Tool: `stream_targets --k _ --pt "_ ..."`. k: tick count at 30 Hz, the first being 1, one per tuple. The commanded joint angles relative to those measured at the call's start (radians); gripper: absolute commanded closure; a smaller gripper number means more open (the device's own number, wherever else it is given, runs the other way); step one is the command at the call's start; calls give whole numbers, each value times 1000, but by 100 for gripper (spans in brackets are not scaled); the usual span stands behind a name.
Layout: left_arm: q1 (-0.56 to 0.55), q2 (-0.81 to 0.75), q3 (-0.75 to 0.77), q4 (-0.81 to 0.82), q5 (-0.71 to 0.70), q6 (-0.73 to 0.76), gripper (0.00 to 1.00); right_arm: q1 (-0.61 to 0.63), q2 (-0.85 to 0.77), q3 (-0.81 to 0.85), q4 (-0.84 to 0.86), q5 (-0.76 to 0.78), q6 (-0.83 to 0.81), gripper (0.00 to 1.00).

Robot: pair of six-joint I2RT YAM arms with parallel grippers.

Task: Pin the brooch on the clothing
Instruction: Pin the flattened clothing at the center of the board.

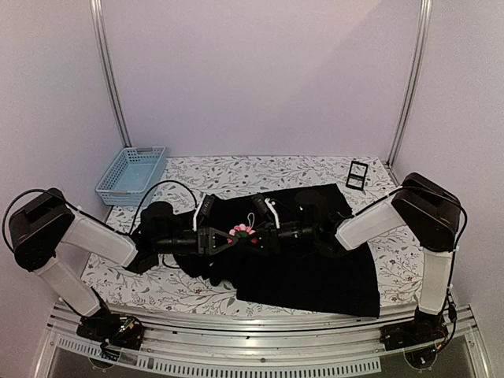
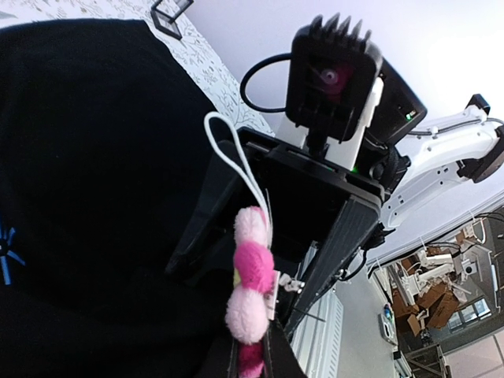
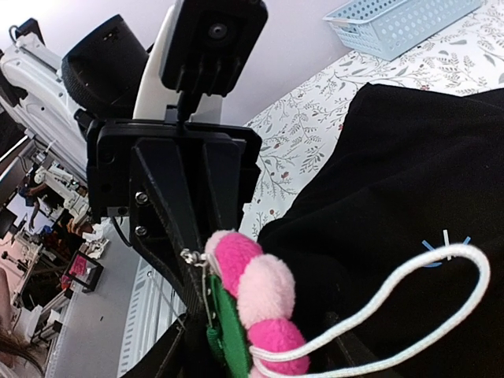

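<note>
Pink plush flower-shaped brooch [image 2: 252,272] clenched in left gripper [image 1: 229,237], frame centre; right gripper [image 1: 258,234] released, jaws apart. Risk: brooch dropped onto black fabric shirt [image 1: 315,268] if handover is mistimed.

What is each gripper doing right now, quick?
Left gripper: closed, holding the brooch.
Right gripper: jaws open, holding nothing.

The left arm [image 1: 102,236], jaws clamped, faces the right arm [image 1: 370,224], jaws parted.
</note>
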Motion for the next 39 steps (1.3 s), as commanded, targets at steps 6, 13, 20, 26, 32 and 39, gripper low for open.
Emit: stream_targets --k 6,13,20,26,32,39 --pt "4 -30 -7 -5 16 21 100 -8 -15 17 71 -63 35 56" --pt "4 -21 -7 15 29 23 100 -12 -2 41 40 -30 44 68" --pt "1 -20 -5 10 27 29 100 -12 -2 54 -2 8 36 76" --pt "-4 -20 -5 15 23 33 100 -11 -4 53 -10 22 43 79" --pt "-9 -20 -2 19 32 42 100 -11 -2 65 -28 32 56 84" --pt "-12 -25 -7 22 31 43 100 -11 2 67 -30 57 72 87"
